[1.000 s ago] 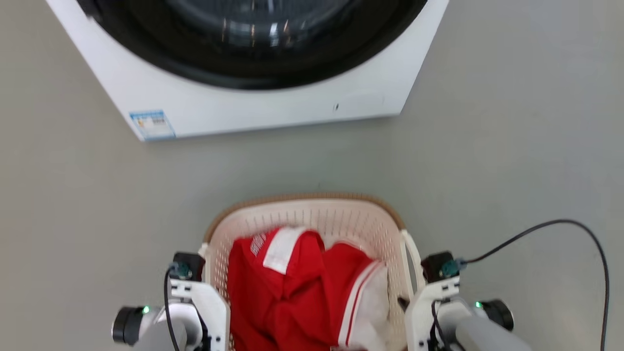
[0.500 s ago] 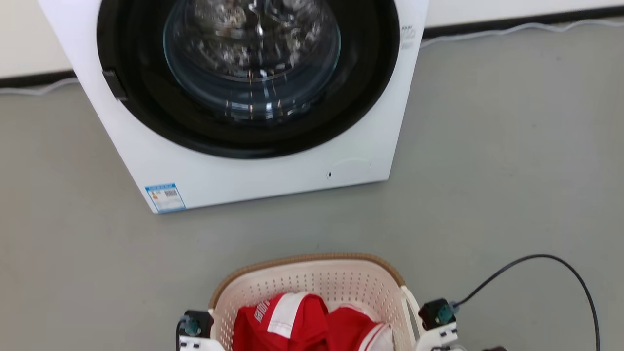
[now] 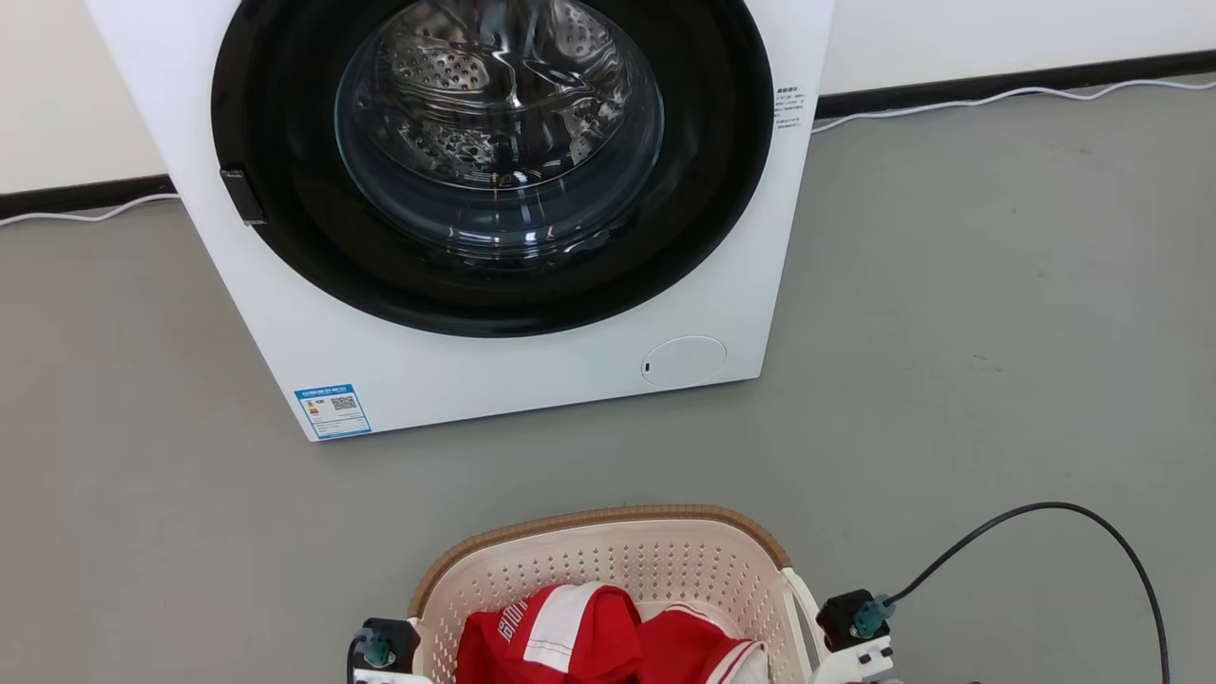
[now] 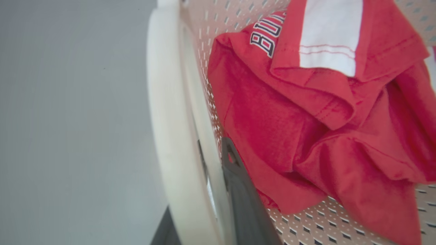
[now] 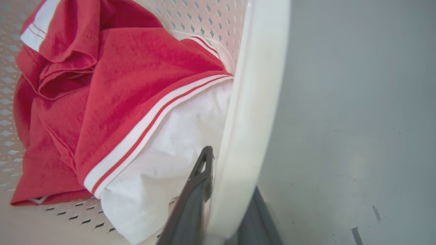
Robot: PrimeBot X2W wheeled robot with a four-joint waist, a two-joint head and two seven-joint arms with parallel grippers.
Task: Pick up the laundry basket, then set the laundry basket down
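laundry basket (image 3: 608, 519) at bottom centre, holding red and white clothes (image 3: 589, 638); left gripper (image 4: 198, 175) and right gripper (image 5: 231, 170) each pinch one of its handles (image 5: 252, 85). washing machine (image 3: 494, 366) stands upper centre, grey floor (image 3: 950, 380) between; black cable (image 3: 1092, 518) lower right.

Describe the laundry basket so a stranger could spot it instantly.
Find the large white front-loading washing machine on the grey floor. In front of it, not touching, is a small cream-white perforated plastic laundry basket. Its brown woven-look rim and the crumpled red-and-white garment inside set it apart.
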